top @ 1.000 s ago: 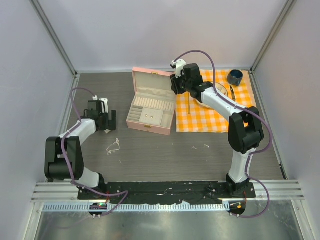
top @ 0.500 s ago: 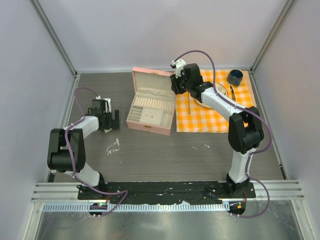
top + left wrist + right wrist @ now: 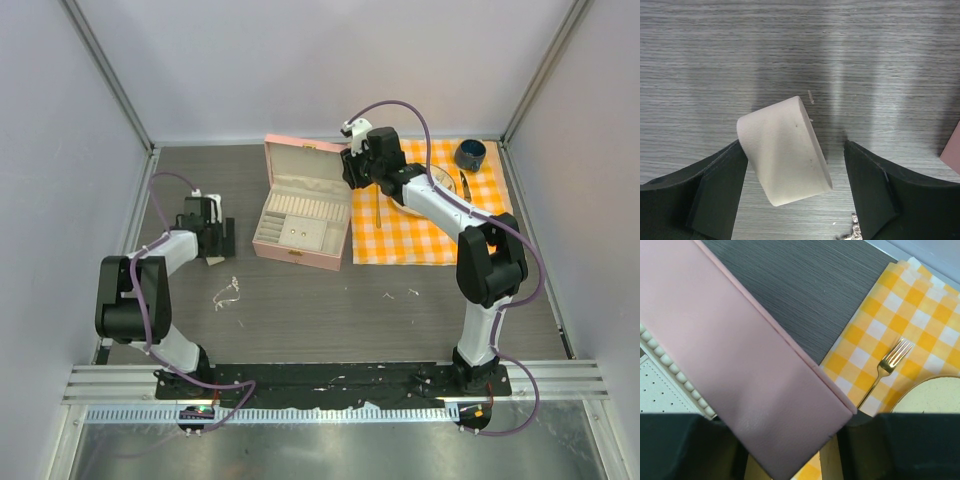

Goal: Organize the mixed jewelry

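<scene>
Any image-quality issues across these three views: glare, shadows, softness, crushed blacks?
Top external: even diffuse light, sharp overall; the metal strip at the near edge shows sheen, the thin chain is barely resolved. Left wrist: crisp table grain, soft banded shadows beyond the pale block. Right wrist: the pink lid looms close with little texture; the fork glints; the right gripper's fingers read near-black.

You had the top camera high behind the arms, looking down over the whole table (image 3: 320,300). Your left wrist camera looked down at a slant, close, past the left gripper (image 3: 794,150) near the left edge. Your right wrist camera sat tight against the pink case (image 3: 755,370), which the top view shared.
</scene>
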`<control>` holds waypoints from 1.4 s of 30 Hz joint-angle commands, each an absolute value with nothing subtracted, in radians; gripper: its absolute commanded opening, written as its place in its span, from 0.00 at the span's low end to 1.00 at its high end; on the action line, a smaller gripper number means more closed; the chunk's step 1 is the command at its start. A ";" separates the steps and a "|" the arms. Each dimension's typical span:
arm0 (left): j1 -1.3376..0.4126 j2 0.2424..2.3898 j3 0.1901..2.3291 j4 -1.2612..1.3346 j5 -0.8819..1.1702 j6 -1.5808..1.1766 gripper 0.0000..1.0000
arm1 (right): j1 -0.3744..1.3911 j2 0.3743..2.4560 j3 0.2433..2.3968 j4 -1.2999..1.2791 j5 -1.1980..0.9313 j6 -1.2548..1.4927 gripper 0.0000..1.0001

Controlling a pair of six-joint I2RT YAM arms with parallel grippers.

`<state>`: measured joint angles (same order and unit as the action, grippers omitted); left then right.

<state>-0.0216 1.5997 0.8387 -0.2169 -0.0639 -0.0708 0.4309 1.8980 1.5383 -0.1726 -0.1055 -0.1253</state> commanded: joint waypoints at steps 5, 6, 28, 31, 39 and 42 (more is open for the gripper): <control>-0.021 1.480 0.821 -0.212 -0.110 -0.028 0.70 | 0.431 1.894 1.537 -0.236 -0.057 -0.114 0.21; -0.023 1.477 0.822 -0.212 -0.103 -0.025 0.68 | 0.431 1.896 1.539 -0.235 -0.057 -0.114 0.21; -0.023 1.566 0.854 -0.224 -0.078 -0.046 0.54 | 0.431 1.896 1.537 -0.242 -0.057 -0.114 0.20; -0.021 1.560 0.862 -0.239 -0.055 -0.040 0.42 | 0.431 1.894 1.537 -0.241 -0.058 -0.114 0.20; -0.023 1.448 0.946 -0.351 0.121 0.021 0.21 | 0.431 1.888 1.549 -0.261 -0.055 -0.120 0.22; -0.029 1.398 1.032 -0.432 0.198 0.025 0.15 | 0.431 1.890 1.555 -0.270 -0.051 -0.123 0.23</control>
